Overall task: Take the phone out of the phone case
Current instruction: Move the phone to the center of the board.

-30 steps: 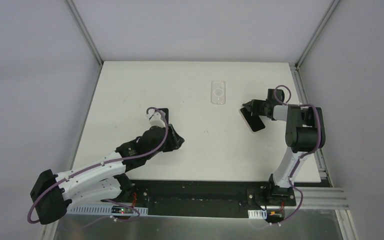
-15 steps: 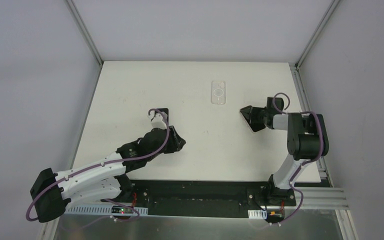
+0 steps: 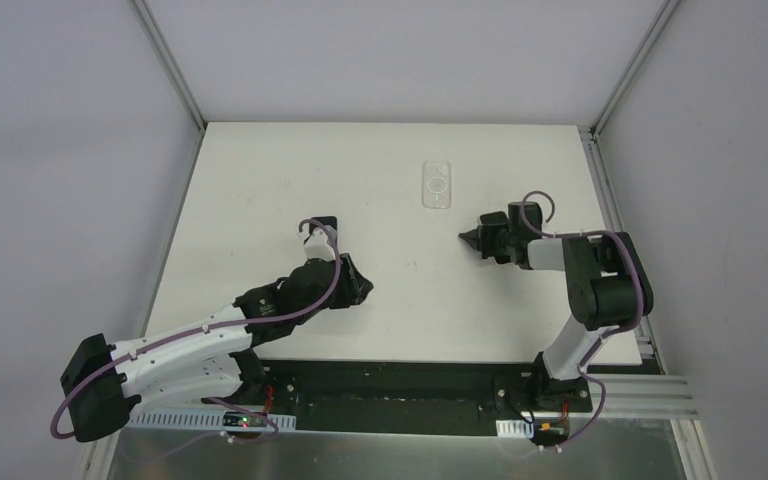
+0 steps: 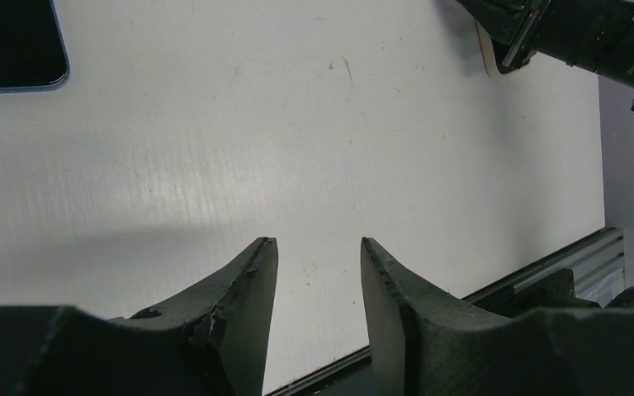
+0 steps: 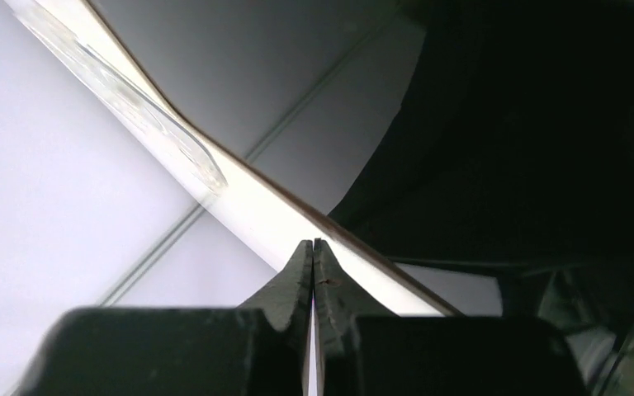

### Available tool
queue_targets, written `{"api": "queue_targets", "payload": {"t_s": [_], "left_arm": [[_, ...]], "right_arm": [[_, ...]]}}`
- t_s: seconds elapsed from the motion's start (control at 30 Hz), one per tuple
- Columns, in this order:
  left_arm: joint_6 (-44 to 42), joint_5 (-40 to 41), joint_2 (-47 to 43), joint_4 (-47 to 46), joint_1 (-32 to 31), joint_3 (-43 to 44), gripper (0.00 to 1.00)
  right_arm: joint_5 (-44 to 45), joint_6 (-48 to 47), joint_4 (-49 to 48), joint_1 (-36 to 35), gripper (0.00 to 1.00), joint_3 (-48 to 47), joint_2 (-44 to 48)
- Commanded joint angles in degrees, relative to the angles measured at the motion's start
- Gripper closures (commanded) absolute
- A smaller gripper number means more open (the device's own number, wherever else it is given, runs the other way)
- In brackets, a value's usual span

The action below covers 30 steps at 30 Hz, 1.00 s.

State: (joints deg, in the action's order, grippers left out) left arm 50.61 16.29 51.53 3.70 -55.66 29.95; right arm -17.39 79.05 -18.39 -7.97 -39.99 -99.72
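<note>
The clear phone case (image 3: 438, 186) lies flat and empty at the table's back middle; it also shows in the right wrist view (image 5: 132, 107). The phone, dark with a beige edge (image 4: 488, 59), lies right of centre, almost wholly hidden under my right gripper (image 3: 467, 238). That gripper is low over it, turned on its side, with its jaws pressed together and nothing between them (image 5: 313, 242). My left gripper (image 3: 360, 286) is open and empty (image 4: 314, 241) above bare table left of centre.
A second dark flat device with a bluish rim (image 3: 322, 225) lies just behind my left gripper, also in the left wrist view (image 4: 12, 41). Metal rails run along the table's near edge (image 3: 600, 395) and right edge (image 3: 610, 200).
My right gripper swung left and turned over the phone, which was in plain view beside it and is now mostly covered. My left gripper crept slightly right.
</note>
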Motion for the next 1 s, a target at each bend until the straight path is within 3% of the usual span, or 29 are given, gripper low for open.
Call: {"api": "queue_targets", "payload": {"t_s": [0.0, 0.4, 0.53, 0.6, 0.67, 0.87, 0.97], "left_arm": [[0.41, 1.57, -0.42, -0.80, -0.68, 1.33, 0.58], [0.31, 1.72, -0.93, -0.76, -0.90, 0.95, 0.58], [0.61, 1.78, -1.47, -0.73, -0.94, 0.25, 0.58], [0.85, 1.85, -1.67, -0.79, -0.93, -0.25, 0.58], [0.91, 2.11, -1.85, -0.83, -0.87, -0.41, 0.58], [0.89, 1.64, -0.72, -0.87, -1.00, 0.44, 0.58], [0.78, 1.39, -0.55, -0.88, -1.12, 0.54, 0.58]], "right_arm": [[-1.77, 3.30, 6.42, -2.65, 1.00, 2.41, 0.93], [-1.13, 1.39, 7.12, -5.86, 1.00, 5.48, 6.72], [6.27, -10.70, 22.40, -4.88, 1.00, -0.77, 16.53], [11.92, -21.03, 32.43, -4.95, 0.91, -6.67, 20.58], [16.48, -29.77, 39.94, -5.20, 0.75, -11.62, 22.50], [26.22, -47.94, 50.39, -5.83, 0.15, -18.98, 21.12], [28.77, -50.82, 53.28, -6.15, 0.02, -20.89, 17.42]]}}
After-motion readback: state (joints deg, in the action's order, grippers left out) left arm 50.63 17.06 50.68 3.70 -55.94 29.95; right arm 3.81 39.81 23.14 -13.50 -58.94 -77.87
